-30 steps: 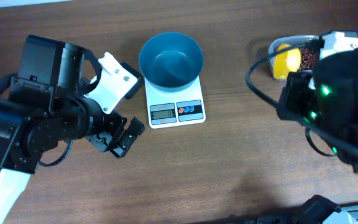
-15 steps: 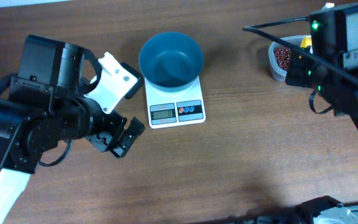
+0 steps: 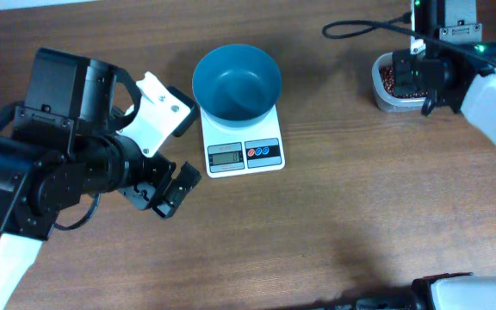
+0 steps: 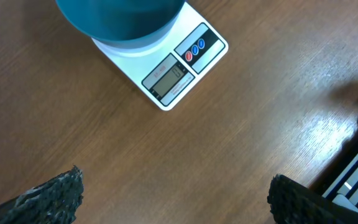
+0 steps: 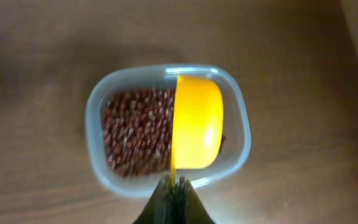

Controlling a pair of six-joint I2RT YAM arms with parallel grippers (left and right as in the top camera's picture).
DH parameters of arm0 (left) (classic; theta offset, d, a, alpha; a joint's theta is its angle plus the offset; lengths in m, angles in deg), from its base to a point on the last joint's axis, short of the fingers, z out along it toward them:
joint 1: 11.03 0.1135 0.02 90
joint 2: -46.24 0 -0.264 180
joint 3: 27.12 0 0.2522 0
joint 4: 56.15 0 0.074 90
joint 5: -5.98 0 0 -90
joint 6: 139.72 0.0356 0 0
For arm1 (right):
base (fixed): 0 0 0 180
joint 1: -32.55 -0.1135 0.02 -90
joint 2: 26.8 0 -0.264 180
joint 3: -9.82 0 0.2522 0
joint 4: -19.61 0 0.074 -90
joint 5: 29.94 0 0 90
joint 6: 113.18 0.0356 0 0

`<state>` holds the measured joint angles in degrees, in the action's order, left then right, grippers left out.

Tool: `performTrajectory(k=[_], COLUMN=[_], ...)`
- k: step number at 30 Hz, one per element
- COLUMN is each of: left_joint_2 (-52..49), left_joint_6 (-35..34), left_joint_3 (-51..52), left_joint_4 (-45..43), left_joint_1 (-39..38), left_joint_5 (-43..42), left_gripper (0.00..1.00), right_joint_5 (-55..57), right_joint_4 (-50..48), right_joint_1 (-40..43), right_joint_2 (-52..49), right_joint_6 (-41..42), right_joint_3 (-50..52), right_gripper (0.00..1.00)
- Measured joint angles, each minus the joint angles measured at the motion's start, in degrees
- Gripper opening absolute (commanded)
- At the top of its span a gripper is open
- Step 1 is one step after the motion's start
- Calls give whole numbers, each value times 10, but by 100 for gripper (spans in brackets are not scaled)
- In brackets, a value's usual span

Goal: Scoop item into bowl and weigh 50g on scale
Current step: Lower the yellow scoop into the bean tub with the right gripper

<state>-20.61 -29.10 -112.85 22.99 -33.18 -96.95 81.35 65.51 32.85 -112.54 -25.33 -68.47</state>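
Below the right hand (image 5: 174, 188), which grips a scoop (image 5: 196, 121), lie beans (image 5: 135, 130): scooping begins; next, dip and lift level. Left hand (image 3: 164, 191) gapes wide.

The table (image 3: 360, 198) is showing brown wood grain with a soft sheen and a pale glare in the left wrist view, while the bowl (image 3: 236, 82) is looking like smooth teal plastic and the scale (image 3: 244, 151) like smooth white plastic. The tub (image 5: 92, 134) is appearing as clear, slightly cloudy plastic, the beans (image 5: 135, 134) are gleaming faintly dark red-brown, and the scoop (image 5: 196, 121) is reading as smooth yellow plastic. The pads (image 4: 51, 198) of the left gripper (image 4: 176, 200) are looking black, matt and coarsely rough.
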Motion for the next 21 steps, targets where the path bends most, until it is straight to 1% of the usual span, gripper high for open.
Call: performTrajectory(k=[6,10,15,17,21], left_joint_2=[0,0,0,0,0], left_joint_6=[0,0,0,0,0], left_joint_3=[0,0,0,0,0], left_joint_4=[0,0,0,0,0], left_joint_1=[0,0,0,0,0], left_joint_5=[0,0,0,0,0], left_gripper=[99,99,99,99,99], right_joint_5=[0,0,-3,-15,-75], right_joint_4=[-36,-40,-43,-43,-37], right_joint_1=[6,6,6,7,8], right_joint_2=[-54,-89,-95,-95,-95], right_joint_6=[-33,-43,-45,-45,-45], right_joint_3=[0,0,0,0,0], right_gripper=[4,4,4,4,4])
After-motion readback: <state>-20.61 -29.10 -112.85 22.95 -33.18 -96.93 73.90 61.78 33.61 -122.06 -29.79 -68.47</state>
